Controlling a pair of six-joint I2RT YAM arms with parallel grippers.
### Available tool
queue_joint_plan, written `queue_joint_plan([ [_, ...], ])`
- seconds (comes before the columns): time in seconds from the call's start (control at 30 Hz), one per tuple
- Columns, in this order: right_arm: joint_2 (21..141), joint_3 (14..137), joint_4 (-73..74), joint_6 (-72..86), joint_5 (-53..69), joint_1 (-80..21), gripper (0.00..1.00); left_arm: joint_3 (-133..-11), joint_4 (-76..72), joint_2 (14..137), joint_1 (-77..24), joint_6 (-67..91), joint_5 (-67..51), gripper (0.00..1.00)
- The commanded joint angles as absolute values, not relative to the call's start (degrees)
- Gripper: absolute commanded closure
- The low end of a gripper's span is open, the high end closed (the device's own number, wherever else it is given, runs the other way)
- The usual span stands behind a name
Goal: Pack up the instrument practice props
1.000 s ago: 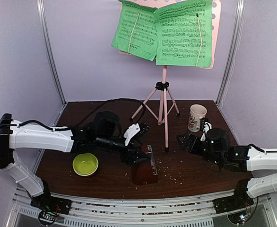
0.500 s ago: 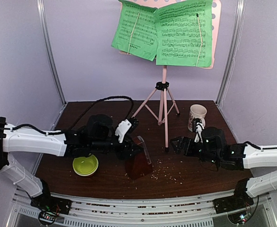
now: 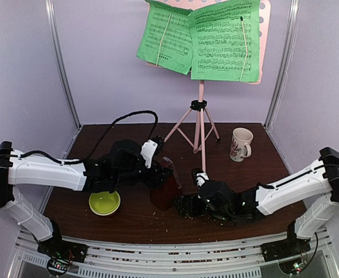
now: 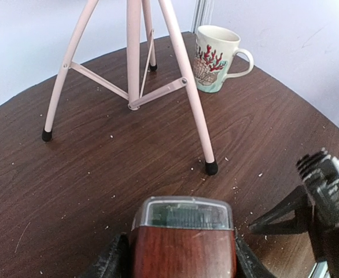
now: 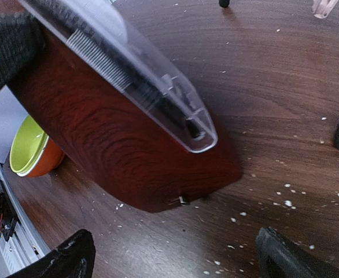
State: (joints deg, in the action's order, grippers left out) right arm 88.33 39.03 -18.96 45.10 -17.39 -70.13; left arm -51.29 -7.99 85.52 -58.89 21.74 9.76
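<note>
The dark red pyramid metronome (image 3: 162, 194) stands tilted at the table's front middle, and its clear plastic cover (image 3: 173, 172) juts away from its face. My left gripper (image 3: 153, 176) is shut on the metronome (image 4: 184, 246), one finger pressed to each side. My right gripper (image 3: 185, 206) is open, low over the table just right of the metronome (image 5: 111, 133), with the cover (image 5: 129, 63) above it and nothing between its fingers (image 5: 65, 260). The pink tripod music stand (image 3: 201, 133) stands behind, holding the green sheet-music pages (image 3: 216, 40) on its desk.
A white mug (image 3: 240, 143) with a red coral print stands back right, beyond the stand's legs (image 4: 135, 58). A yellow-green bowl (image 3: 104, 202) sits front left beside the metronome. Pale crumbs lie scattered on the dark wood table (image 3: 244, 179). A black cable loops over the left arm.
My left gripper has closed on the metronome and drawn it back and left, tilting it. My right arm has swung left from near the mug to just beside the metronome.
</note>
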Motion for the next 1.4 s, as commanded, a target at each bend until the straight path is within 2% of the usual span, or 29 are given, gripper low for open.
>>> queue_joint_plan([
  [0.0,95.37,44.64,-21.66,45.52,-23.18,-72.94,0.01,-52.87,-8.42,86.87,-58.68,22.84,11.48,0.57],
  [0.27,104.08,49.73,-20.65,46.58,-26.04,-73.98,0.01,-52.9,-7.8,86.72,-58.62,23.02,11.29,0.57],
  [0.67,110.03,52.84,-23.56,43.37,-28.02,-74.22,0.01,-53.06,-7.25,86.98,-58.71,23.16,10.87,0.58],
  [0.8,111.11,53.73,-22.75,43.54,-29.21,-74.26,0.04,-53.14,-7.29,87.25,-58.79,23.27,10.72,0.58],
  [0.9,111.53,53.82,-22.27,44.07,-29.95,-74.27,0.12,-53.09,-7.29,87.32,-58.8,23.29,10.67,0.58],
  [1.03,111.35,53.44,-22.35,44.48,-30.48,-74.25,0.29,-53.03,-7.34,87.45,-58.88,23.42,10.68,0.58],
  [1.23,111.53,53.61,-22.06,44.56,-30.8,-74.36,0.47,-53.07,-7.4,87.8,-58.97,23.64,10.81,0.58],
  [1.37,111.55,53.56,-21.98,44.65,-30.83,-74.31,0.5,-53.07,-7.35,87.85,-59.06,23.73,10.81,0.58],
])
